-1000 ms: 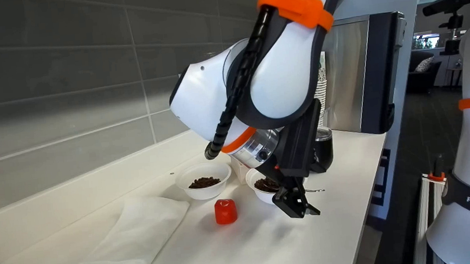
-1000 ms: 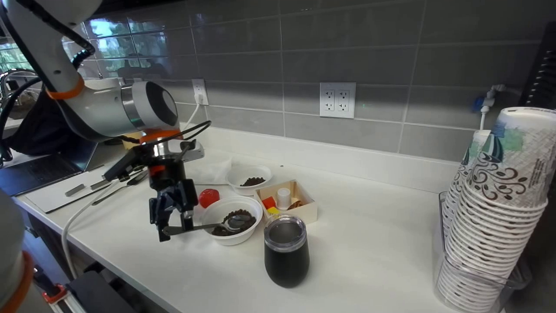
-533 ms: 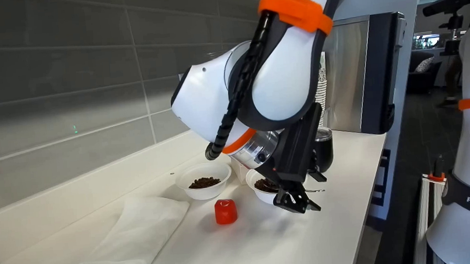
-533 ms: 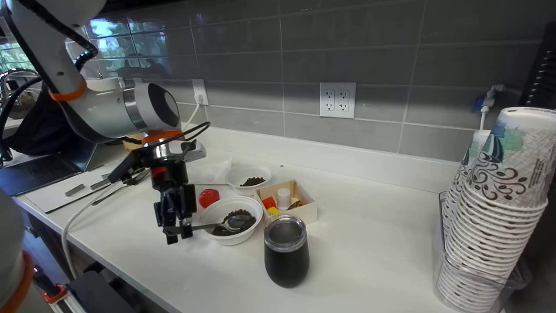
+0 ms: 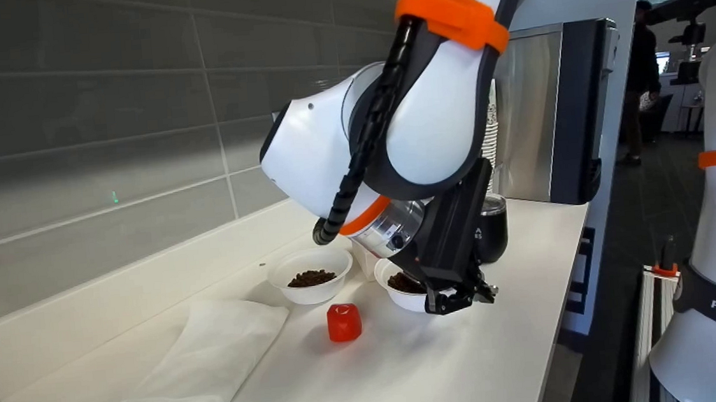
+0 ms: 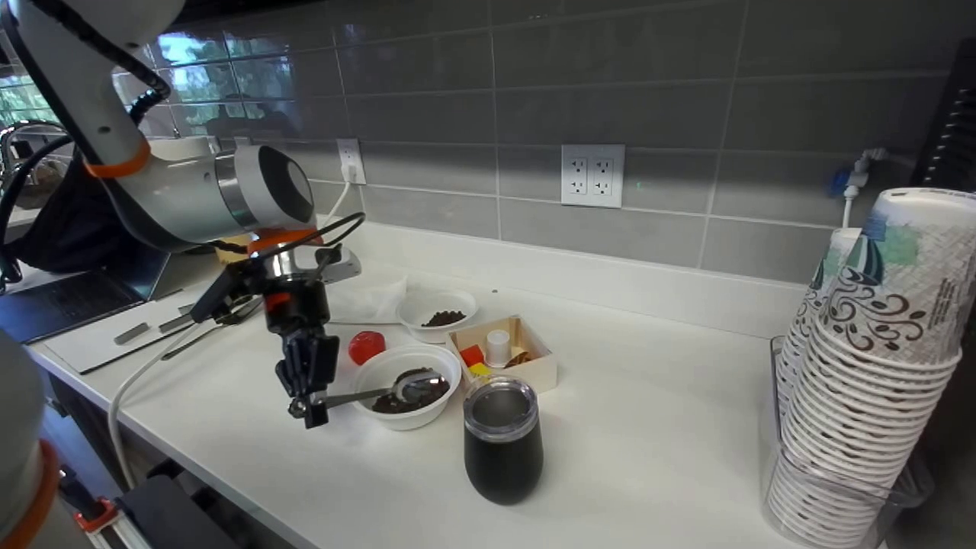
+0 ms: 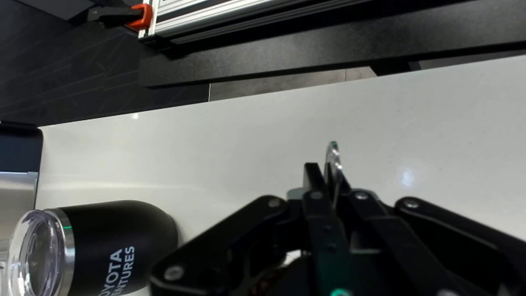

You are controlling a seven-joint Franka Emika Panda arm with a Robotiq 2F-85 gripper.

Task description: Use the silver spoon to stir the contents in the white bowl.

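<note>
The white bowl (image 6: pixel 415 419) stands on the counter, with the contents (image 6: pixel 396 405), a heap of dark brown bits, inside; this bowl (image 5: pixel 404 301) is partly covered by the arm in an exterior view. Across its rim lies the silver spoon (image 6: pixel 358 397), its scoop resting over the bits and its handle sticking out toward me. My gripper (image 6: pixel 309 410) is shut on the outer part of that handle, beside the bowl and low over the counter. In the wrist view the shiny handle end of the spoon (image 7: pixel 333 158) pokes out from between the fingertips of the gripper (image 7: pixel 326 179).
A smaller white bowl (image 5: pixel 313 292) with dark bits stands behind, near a red object (image 5: pixel 344 322) and a white cloth (image 5: pixel 216 353). A small box (image 6: pixel 526 375) and a black tumbler (image 6: pixel 503 465) flank the spoon's bowl. Stacked paper cups (image 6: pixel 877 389) stand farther off.
The jaws have gone from wide apart to closed around the spoon handle. The gripper shifted slightly, and the spoon has turned and tipped a little in the bowl.
</note>
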